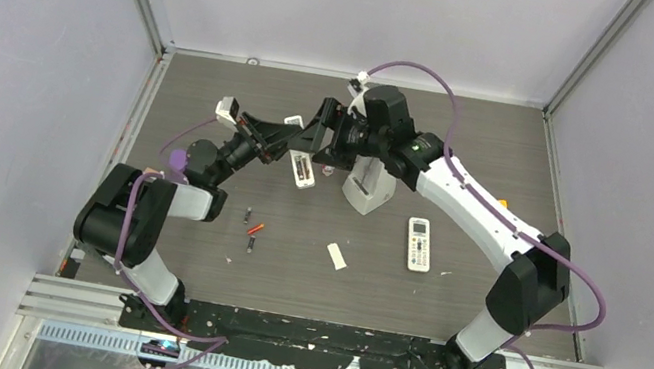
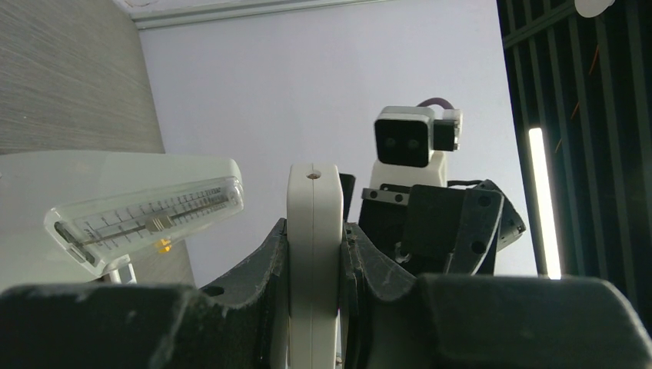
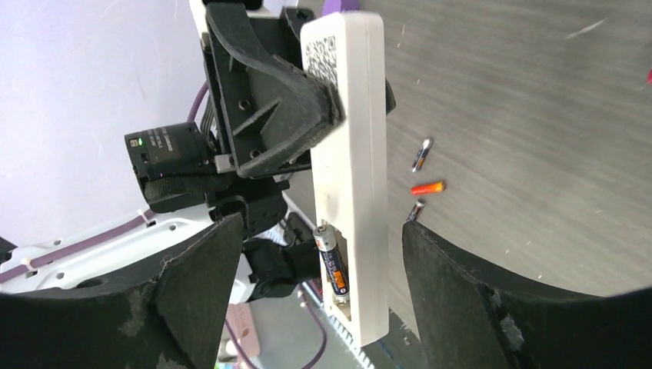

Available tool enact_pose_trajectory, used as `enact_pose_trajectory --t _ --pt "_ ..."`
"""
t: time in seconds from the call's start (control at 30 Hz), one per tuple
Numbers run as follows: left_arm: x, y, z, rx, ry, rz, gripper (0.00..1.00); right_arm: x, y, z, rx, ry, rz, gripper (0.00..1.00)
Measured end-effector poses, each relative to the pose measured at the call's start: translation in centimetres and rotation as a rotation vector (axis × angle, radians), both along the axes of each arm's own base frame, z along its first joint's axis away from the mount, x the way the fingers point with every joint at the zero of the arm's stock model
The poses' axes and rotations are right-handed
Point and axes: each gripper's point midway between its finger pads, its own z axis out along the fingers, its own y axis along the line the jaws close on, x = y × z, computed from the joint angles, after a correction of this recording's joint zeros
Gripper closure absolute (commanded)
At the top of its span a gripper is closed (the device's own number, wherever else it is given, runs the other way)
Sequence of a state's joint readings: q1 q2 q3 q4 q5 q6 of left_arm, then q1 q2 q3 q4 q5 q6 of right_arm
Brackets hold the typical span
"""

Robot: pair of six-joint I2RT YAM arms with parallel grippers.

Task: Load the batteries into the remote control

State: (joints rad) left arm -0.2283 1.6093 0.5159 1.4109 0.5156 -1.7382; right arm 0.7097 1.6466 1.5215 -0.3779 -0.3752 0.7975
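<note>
the desk (image 1: 471, 149) carries the metronome (image 1: 369, 190), just beside the remote (image 3: 354, 115). your left jaws pinch the remote, lifted off the desk. your right jaws stand spread around the remote's end, touching neither side. two batteries sit in the remote's bay, and three batteries (image 3: 427, 187) lie on the desk near the remote.

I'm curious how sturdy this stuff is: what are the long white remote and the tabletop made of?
The remote looks like matte white plastic: smooth moulded shell, rounded edges, a printed code on it. The table looks like grey-brown wood-grain laminate, judging by its fine straight streaks; real wood or vinyl is possible.
</note>
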Motion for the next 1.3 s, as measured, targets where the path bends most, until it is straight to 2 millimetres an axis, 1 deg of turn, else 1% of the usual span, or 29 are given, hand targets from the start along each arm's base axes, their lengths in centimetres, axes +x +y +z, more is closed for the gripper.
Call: enact_pose_trajectory --t 0.07,0.27,0.47,0.53,0.67,0.83,1.0,1.1,1.3 --pt "0.0 -0.1 0.0 0.000 0.000 -0.002 1.00 -0.5 0.3 -0.8 0.017 0.050 0.017 0.23" --pt "-0.1 -0.3 0.2 -0.002 -0.004 -0.007 1.00 -1.5 0.7 -2.1 0.069 0.147 0.036 0.32" --pt "-0.1 -0.5 0.3 -0.004 -0.007 -0.008 1.00 -1.9 0.6 -4.2 0.115 0.257 0.011 0.35" --pt "-0.1 -0.5 0.3 0.000 -0.010 -0.007 1.00 -1.9 0.7 -4.6 0.135 0.284 0.003 0.35" --pt "-0.1 -0.5 0.3 0.002 -0.014 -0.004 1.00 -1.9 1.0 -4.3 0.175 0.310 -0.004 0.32" --pt "-0.2 -0.6 0.3 0.002 -0.014 -0.008 1.00 -1.7 1.2 -3.6 0.208 0.309 -0.004 0.25" --pt "-0.2 -0.7 0.3 0.002 -0.014 -0.008 1.00 -1.2 1.4 -2.8 0.238 0.289 -0.006 0.22" --pt "-0.2 -0.7 0.4 0.001 -0.015 -0.009 1.00 -0.8 1.0 -2.5 0.257 0.279 -0.018 0.22" --pt "-0.4 -0.7 0.9 -0.015 -0.019 -0.011 1.00 -0.9 -0.4 -2.3 0.279 0.276 -0.062 0.23"
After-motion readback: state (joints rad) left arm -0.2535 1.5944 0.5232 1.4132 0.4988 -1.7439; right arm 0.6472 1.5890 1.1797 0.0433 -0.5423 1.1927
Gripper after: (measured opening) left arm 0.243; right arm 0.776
